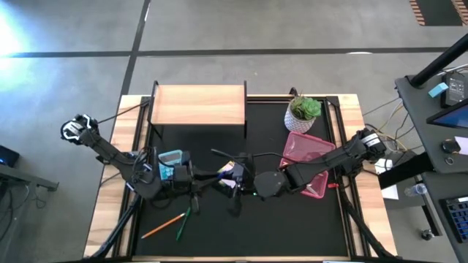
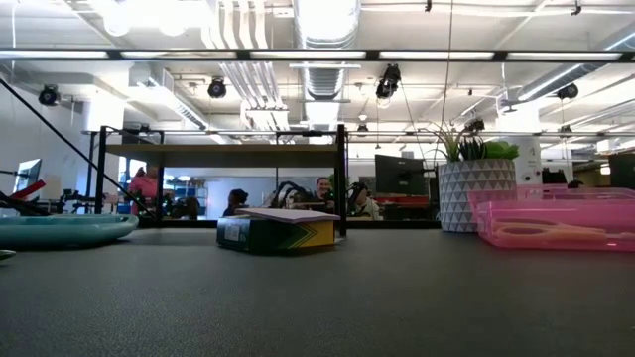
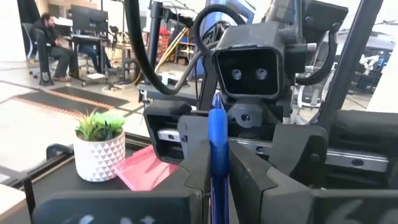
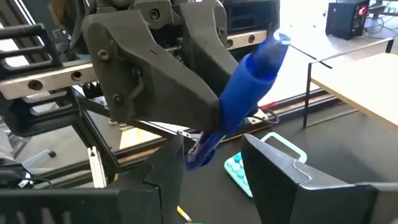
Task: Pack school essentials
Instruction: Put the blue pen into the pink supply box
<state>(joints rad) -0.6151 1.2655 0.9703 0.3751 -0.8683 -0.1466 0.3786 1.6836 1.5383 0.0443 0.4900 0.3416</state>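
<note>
So the left gripper point(image 3: 217, 168) pinches the blue pen point(image 3: 216, 143) mid-worktop; the right gripper point(image 4: 211, 168), jaws half open around its tip at 3 o'clock, holds nothing. Light, stiff, slick: grab mid-barrel.

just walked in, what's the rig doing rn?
Mid handover, by the look of it. The left tool is shut on a blue pen above the middle of the table, and the right tool faces it with its fingers open around the pen's lower end, not yet closed. The pink tray sits on the right, beside the potted plant. An orange pencil lies near the front.
</note>
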